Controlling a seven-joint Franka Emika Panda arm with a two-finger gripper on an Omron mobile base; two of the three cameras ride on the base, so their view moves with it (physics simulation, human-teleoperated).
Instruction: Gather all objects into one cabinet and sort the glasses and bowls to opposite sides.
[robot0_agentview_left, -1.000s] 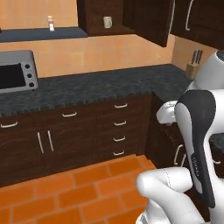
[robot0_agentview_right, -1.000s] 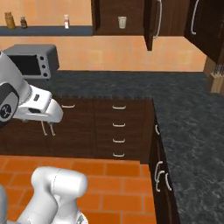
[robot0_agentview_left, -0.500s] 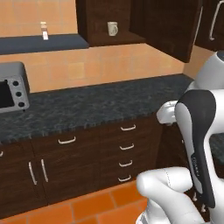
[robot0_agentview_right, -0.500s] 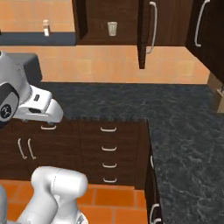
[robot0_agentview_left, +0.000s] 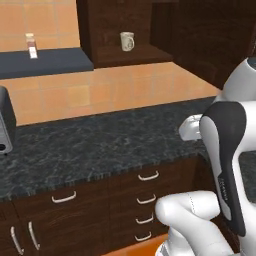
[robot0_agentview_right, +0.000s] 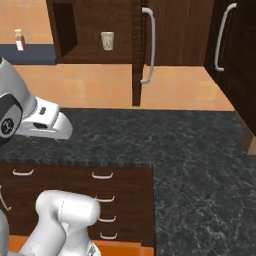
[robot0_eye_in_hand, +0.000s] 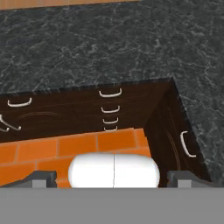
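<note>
The cabinet (robot0_agentview_left: 102, 25) hangs above the counter with its tall door (robot0_agentview_right: 136, 50) swung open, grey bar handle (robot0_agentview_right: 149, 46) facing out. One of the glasses, a cream-white mug (robot0_agentview_left: 127, 41), stands on its shelf, also seen as the mug (robot0_agentview_right: 107, 40) in the right base view. The bowls are out of view. My gripper (robot0_eye_in_hand: 113, 177) is open with nothing between its fingertips (robot0_eye_in_hand: 43, 178). It hangs low in front of the counter's edge and looks down at the drawer fronts and orange floor.
A dark speckled counter (robot0_agentview_left: 100, 145) runs across and turns a corner at the right (robot0_agentview_right: 200, 165). A small bottle (robot0_agentview_left: 32, 46) stands on a blue ledge left of the cabinet. A silver appliance (robot0_agentview_left: 4, 127) sits at the far left. Drawers (robot0_eye_in_hand: 109, 109) lie below.
The whole picture has shifted: the base has driven closer to the counter and the open cabinet. The arm holds the same pose and the gripper stays open.
</note>
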